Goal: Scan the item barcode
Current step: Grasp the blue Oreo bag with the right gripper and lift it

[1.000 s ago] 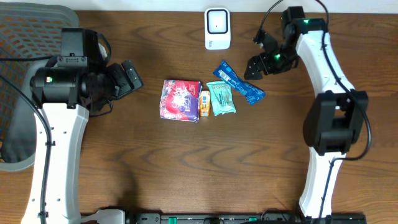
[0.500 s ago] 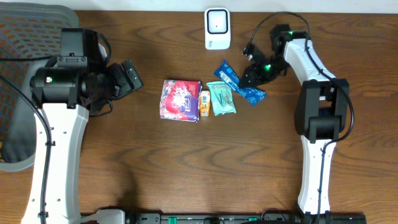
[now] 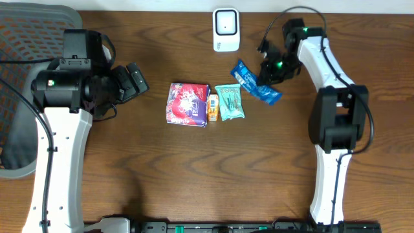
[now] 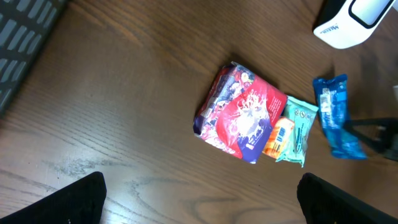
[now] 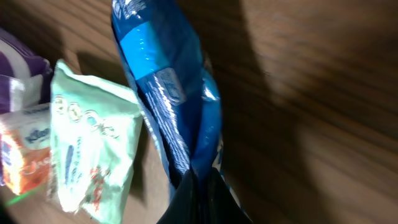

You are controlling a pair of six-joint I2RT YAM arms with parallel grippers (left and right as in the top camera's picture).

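Closest to the right wrist camera, the right gripper [image 5: 198,182] is clamped on the middle of the blue packet [image 5: 166,81], its two dark fingers pinching the wrapper. The packet runs up and away from the fingers, creased along its length, with a shadow on the wood beside it. It looks partly raised, though whether it is fully clear of the table [image 3: 194,168] cannot be told.

It appears to be a light, soft foil wrapper, glossy and probably slippery. It will likely sag and twist when held by the middle. The flat end seam is a sound place to grip, since it leaves the printed faces uncovered. A grip across the middle risks wrinkling or hiding the barcode, which is not visible in these views.

Just beyond it lies the green packet [image 3: 230,102]. The small orange packet [image 3: 212,107] is next, touching the purple and red packet [image 3: 188,103].

Farther left, well apart from the row, the left gripper [image 3: 132,79] hangs with its jaws wide and holds nothing.

At the far edge stands the white scanner [image 3: 226,29], near the blue packet.
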